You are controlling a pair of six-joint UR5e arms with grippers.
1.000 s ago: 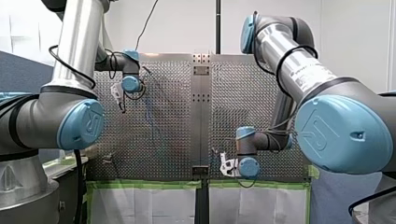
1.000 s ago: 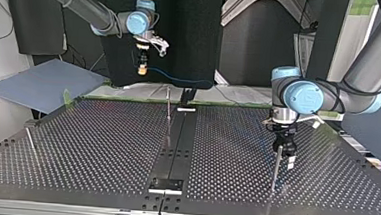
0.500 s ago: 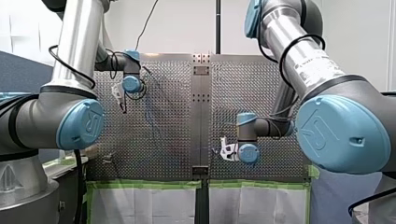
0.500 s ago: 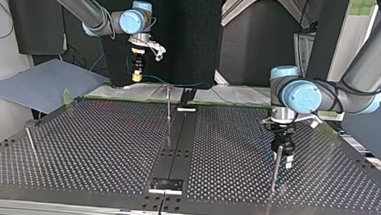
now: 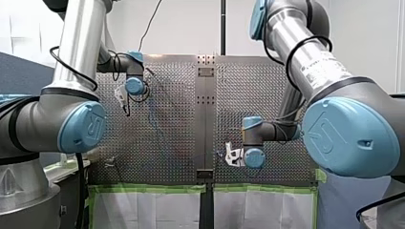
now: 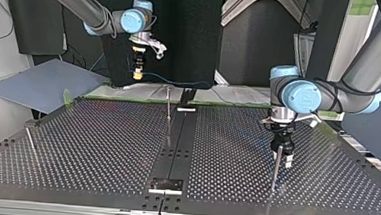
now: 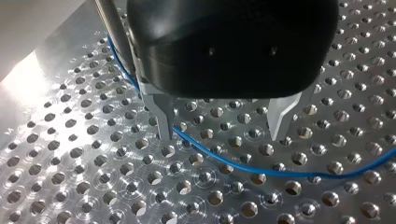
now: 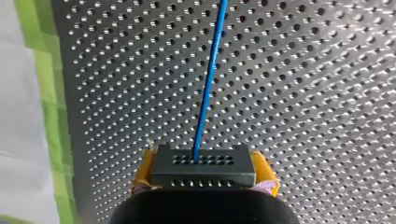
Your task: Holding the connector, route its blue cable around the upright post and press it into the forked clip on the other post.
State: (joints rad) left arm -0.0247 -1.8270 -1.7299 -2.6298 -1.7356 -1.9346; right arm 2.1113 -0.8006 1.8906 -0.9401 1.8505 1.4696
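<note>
My right gripper hangs high over the table's far edge at the top view's left. Its yellow pads are shut on the black connector. The blue cable leaves the connector and runs ahead over the perforated table; in the top view this cable stretches toward the middle. My left gripper stands open, its metal fingers astride the cable, which lies on the table and passes close by an upright post. In the top view this gripper sits beside the top of that post.
A thin post stands near the table's centre strip and a leaning one at the top view's left. A blue sheet lies beyond the far left corner. Green tape lines the table's near edge in the front view.
My right gripper has shifted a little with the connector, to the left in the top view. My left gripper has risen a little in the front view.
</note>
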